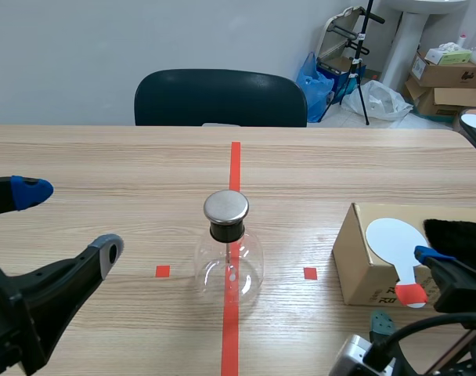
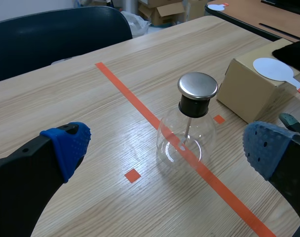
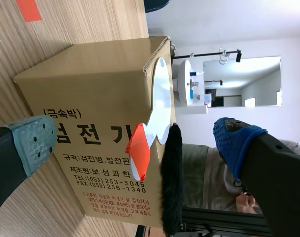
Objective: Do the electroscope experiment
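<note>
The glass electroscope [image 1: 227, 254] stood at the table's middle on the red tape line, and the left gripper [image 1: 70, 219] was well off to one side, its fingers spread wide and empty. On the other side, a cardboard box [image 1: 359, 262] carried a white paddle [image 1: 393, 237] and a black fur pad [image 1: 457, 235]. The right gripper [image 3: 135, 140] had its fingers apart on either side of the paddle's orange-red handle, not closed on it. That handle overhung the box edge, so an off-centre pinch could probably flip the thin paddle off, and a careless swing afterwards could topple the round glass.
</note>
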`<state>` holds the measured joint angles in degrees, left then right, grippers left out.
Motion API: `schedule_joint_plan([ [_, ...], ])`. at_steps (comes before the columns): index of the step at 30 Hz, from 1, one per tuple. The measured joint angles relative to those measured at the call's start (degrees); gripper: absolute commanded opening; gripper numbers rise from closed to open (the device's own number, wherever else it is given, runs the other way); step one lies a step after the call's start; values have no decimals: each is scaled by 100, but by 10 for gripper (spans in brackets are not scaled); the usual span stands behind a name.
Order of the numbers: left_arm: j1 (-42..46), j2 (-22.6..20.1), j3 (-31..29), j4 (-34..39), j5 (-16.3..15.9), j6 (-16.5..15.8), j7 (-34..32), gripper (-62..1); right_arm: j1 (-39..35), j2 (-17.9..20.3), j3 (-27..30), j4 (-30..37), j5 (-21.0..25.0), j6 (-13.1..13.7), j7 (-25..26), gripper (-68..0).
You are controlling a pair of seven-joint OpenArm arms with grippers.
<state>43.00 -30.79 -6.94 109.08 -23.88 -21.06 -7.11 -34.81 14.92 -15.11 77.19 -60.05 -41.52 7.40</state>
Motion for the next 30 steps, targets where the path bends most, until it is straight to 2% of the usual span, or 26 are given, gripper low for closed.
schedule_joint_plan([
  [12, 0, 0, 0, 0, 0, 0, 0, 14, 0, 2, 4, 0, -140, 0, -138, 4],
  [14, 0, 0, 0, 0, 0, 0, 0, 14, 0, 2, 4, 0, -304, 0, -201, 4],
  [26, 0, 0, 0, 0, 0, 0, 0, 14, 0, 2, 4, 0, -323, 0, -243, 4],
  [30, 0, 0, 0, 0, 0, 0, 0, 14, 0, 2, 4, 0, -400, 0, -442, 4],
])
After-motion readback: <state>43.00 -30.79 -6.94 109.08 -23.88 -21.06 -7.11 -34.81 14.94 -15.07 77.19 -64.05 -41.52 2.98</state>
